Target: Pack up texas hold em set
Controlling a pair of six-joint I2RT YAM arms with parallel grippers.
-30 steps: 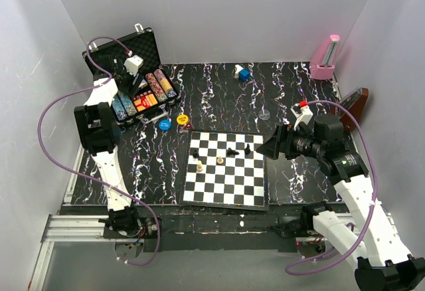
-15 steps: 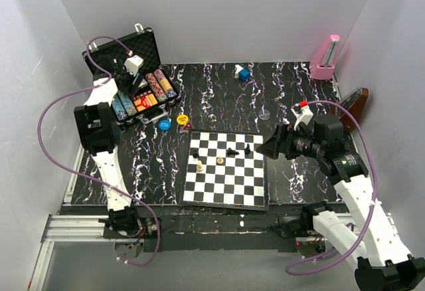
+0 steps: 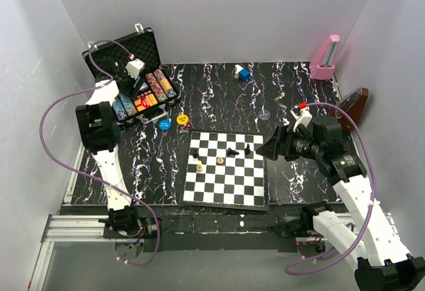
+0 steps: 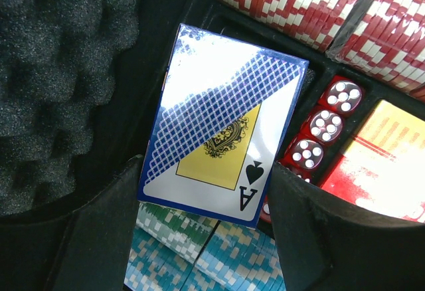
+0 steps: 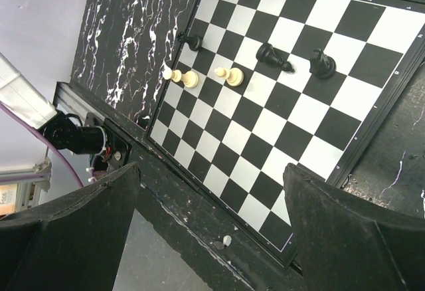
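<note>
The black case [image 3: 143, 45] lies open at the far left, its foam lid [image 4: 60, 72] raised. Rows of multicoloured chips [image 3: 159, 85] fill it: red-white ones [image 4: 299, 5] and teal ones [image 4: 219, 258] show in the left wrist view, beside red dice [image 4: 325, 121] and the red-yellow card box [image 4: 385, 151]. My left gripper [image 3: 129, 82] hovers over the case, shut on a blue card box [image 4: 226, 118] held tilted above the chips. A yellow disc [image 3: 182, 118] and a blue disc [image 3: 165, 124] lie on the table in front of the case. My right gripper [image 3: 269, 148] is open and empty.
The chessboard [image 3: 226, 168] with several pieces lies at the centre front and fills the right wrist view [image 5: 292, 105]. A pink metronome [image 3: 327, 58] stands far right, a brown object [image 3: 358, 101] at the right wall, and a small blue-white item [image 3: 242, 74] at the back.
My left gripper has shifted slightly over the case with the blue card box. The right arm has barely moved.
</note>
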